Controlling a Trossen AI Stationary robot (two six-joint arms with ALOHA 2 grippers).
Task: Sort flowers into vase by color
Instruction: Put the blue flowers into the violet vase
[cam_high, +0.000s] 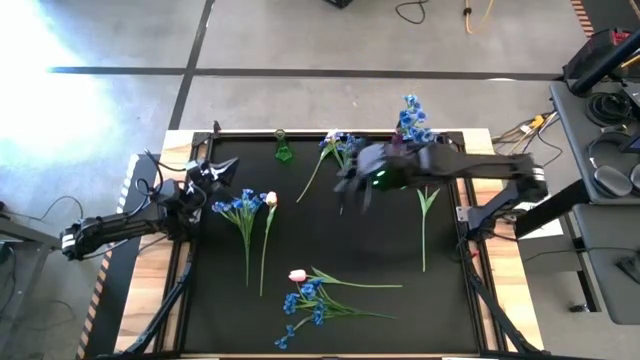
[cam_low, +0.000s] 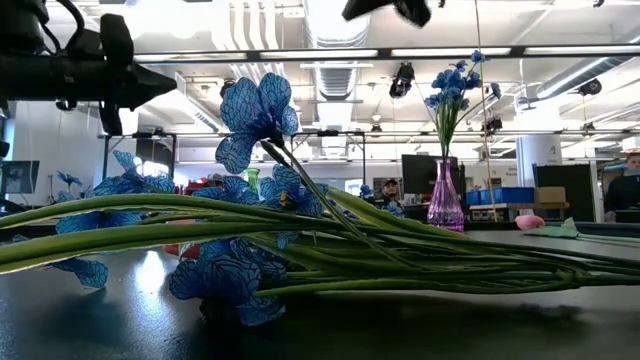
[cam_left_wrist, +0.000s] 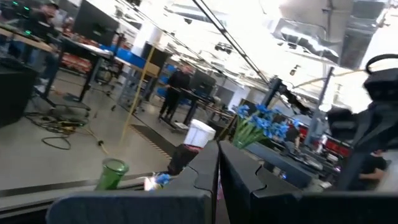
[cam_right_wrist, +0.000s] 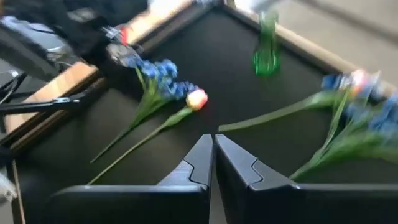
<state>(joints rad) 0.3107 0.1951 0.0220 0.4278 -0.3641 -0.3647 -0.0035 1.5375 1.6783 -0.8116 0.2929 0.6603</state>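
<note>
Over the middle-back part of the black table mat (cam_high: 400, 320), the right gripper (cam_high: 350, 195) hangs above the surface with its two dark fingers (cam_right_wrist: 193, 165) pressed together and nothing between them. A purple glass vase (cam_low: 445, 200) at the back right edge already carries a bunch of small blue blossoms (cam_high: 412, 118). A small green glass vase (cam_high: 283, 150) stands at the back edge, left of centre. Another blue bunch (cam_high: 338, 145) lies just beside the right gripper, and a pink tulip lies to its right. Near the left side lie a blue bunch (cam_high: 240, 205) and a pale tulip (cam_high: 270, 200) side by side. Toward the front lie a pink tulip (cam_high: 297, 275) and a blue spray (cam_high: 305, 300), touching. The left gripper (cam_high: 215, 175) waits at the table's left edge, its fingers (cam_left_wrist: 199, 171) closed and empty.
</note>
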